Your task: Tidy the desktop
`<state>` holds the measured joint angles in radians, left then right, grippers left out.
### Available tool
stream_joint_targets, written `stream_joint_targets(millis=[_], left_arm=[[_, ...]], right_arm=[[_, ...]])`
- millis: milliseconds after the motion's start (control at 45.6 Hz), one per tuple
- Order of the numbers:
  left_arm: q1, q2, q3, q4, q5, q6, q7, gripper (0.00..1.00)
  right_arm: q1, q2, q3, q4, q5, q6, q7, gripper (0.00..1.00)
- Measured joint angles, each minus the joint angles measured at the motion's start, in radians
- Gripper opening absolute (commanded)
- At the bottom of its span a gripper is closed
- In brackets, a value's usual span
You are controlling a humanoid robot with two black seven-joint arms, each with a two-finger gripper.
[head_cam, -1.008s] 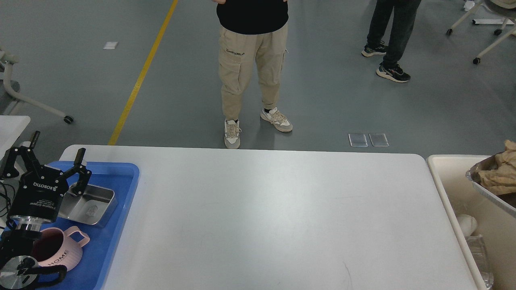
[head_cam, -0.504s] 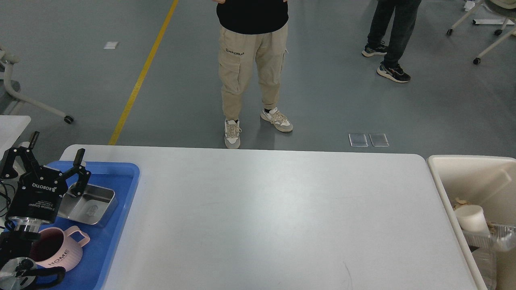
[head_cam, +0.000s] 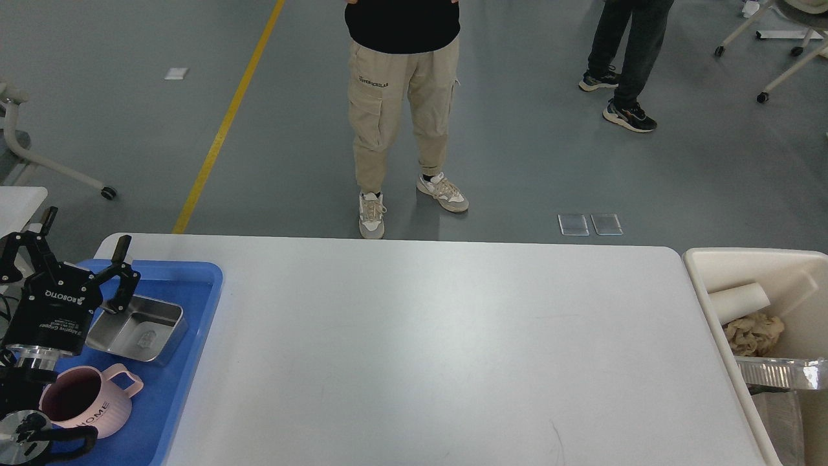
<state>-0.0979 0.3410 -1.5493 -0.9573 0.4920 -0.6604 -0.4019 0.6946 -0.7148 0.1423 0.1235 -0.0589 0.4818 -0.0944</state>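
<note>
Desktop (head_cam: 440,349) right of left hand (head_cam: 81,241)

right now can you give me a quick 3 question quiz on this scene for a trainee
1. True or false: the pink ceramic mug stands on the white rectangular desktop.
2. Which pincer is in view?
3. The shiny metal rectangular container lies in: A) the blue plastic tray B) the cream-coloured bin

Key: 1 false, it stands in the tray. 2 the left pincer, open. 3 A.
</note>
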Motion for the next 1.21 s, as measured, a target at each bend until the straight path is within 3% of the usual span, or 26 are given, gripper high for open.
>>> stream_joint_targets(millis=[175,723,899,986,1205], left_arm=[[0.002,0.023,0.0,0.0,0.0,0.0,0.0,0.97],[-0.01,0.084,-0.002,0.002,0.003,0.006,0.0,0.97],[-0.01,0.094,-0.002,0.002,0.005,0.006,0.0,0.97],[-0.01,0.097,-0.002,0.002,0.005,0.005,0.0,0.97],[-0.015,0.094,-0.007,0.003,0.004,0.017,0.0,0.97]], right_arm=[[0.008,0.056,0.12,0.002,0.0,0.026,0.005,1.0],[0.092,0.208,0.187,0.02,0.001,0.07,0.007,1.0],[0.097,0.232,0.33,0.124,0.004,0.095,0.025,1.0],[0.09,0.223,0.37,0.218,0.004,0.1,0.052,1.0],[0.047,0.221,0.517,0.39,0.004,0.101,0.178,1.0]])
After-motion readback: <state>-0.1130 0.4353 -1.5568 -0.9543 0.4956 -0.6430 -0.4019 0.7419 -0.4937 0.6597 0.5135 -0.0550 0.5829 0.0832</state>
